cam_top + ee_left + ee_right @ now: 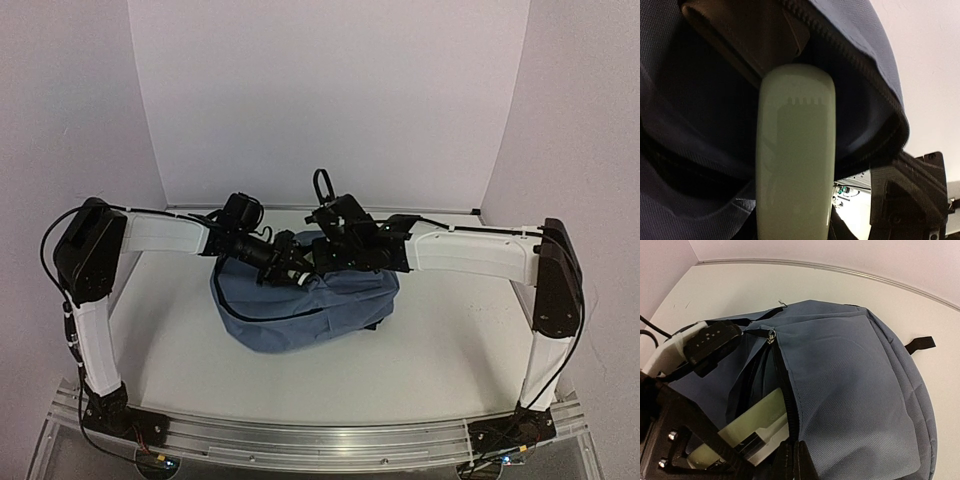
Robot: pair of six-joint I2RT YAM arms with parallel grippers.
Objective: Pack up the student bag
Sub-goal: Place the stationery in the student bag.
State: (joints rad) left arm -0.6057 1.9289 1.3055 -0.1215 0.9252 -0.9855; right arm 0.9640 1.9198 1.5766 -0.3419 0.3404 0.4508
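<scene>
One student bag [300,310] lies at the centre of the white table [450,340] with its main zip parted. In the dark opening, at the middle of the left wrist view, sits a pale green oblong case [795,150]. The left gripper [293,272] grasps it, reaching in from the left. The right gripper [792,460] is clenched at the black zip edge, bottom centre of the right wrist view; whether it pinches fabric cannot be told. Both arms crowd over the bag's top. A black strap loop [920,344] pokes out at right.
</scene>
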